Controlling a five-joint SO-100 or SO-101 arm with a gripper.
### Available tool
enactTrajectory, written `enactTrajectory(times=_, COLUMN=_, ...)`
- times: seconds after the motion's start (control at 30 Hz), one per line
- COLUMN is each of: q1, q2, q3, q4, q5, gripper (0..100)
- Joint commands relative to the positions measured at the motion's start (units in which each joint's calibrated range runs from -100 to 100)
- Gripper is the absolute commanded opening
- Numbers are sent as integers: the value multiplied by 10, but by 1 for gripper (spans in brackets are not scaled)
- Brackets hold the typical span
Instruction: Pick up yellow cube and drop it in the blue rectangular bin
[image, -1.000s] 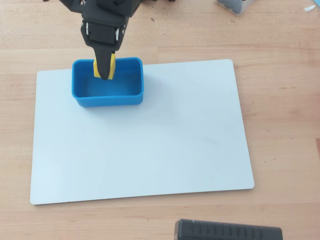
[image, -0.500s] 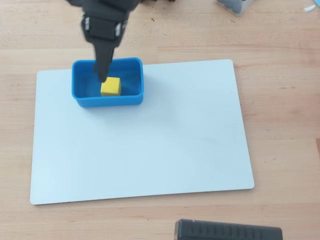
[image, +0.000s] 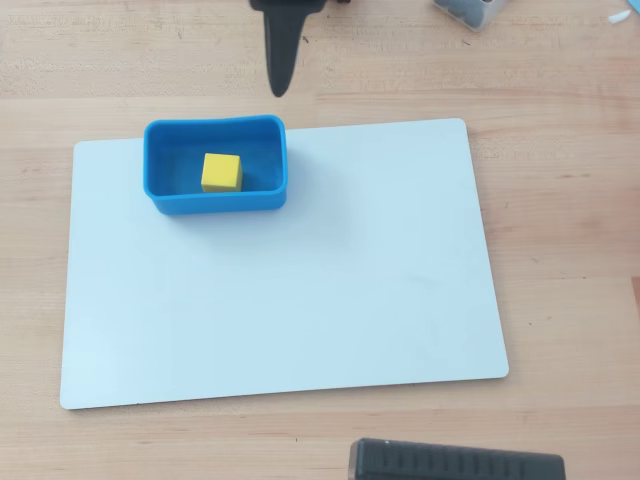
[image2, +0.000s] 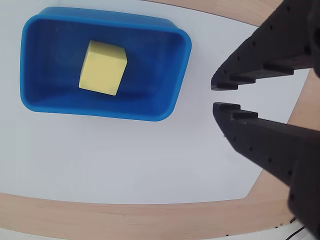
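Your yellow cube (image2: 103, 67) sat inside the blue rectangular bin (image2: 176, 95) at upper left of the wrist view, your claw (image2: 223, 96) empty, tips slightly parted, at right.

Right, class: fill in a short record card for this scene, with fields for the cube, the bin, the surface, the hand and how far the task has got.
cube: yellow cube lies inside the bin
bin: blue rectangular bin sits on the mat's upper left in the overhead view
surface: white mat on a wooden table
hand: hand empty, fingertips nearly closed with a small gap, off to the bin's right in the wrist view
task: cube already in bin
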Motion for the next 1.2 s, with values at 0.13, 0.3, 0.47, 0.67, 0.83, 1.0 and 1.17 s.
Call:
enactTrajectory(times=0.13, q1=-22, q2=-134, q3=148, q4=-121, q5=-1, gripper=0)
enactTrajectory(times=0.3, q1=-59, q2=-240, q3=289, q4=-168, q5=-3, gripper=0)
enactTrajectory(times=0.47, q1=-74, q2=-295, q3=350, q4=-169, q5=-3, gripper=0)
enactTrajectory(times=0.67, q1=-79, q2=-319, q3=375, q4=-168, q5=-3, gripper=0)
enactTrajectory(times=0.83, q1=-80, q2=-319, q3=376, q4=-159, q5=-3, gripper=0)
enactTrajectory(times=1.0, q1=-85, q2=-376, q3=388, q4=-132, q5=-2, gripper=0)
enactTrajectory(times=1.17, q1=-82, q2=-415, q3=395, q4=-113, q5=-3, gripper=0)
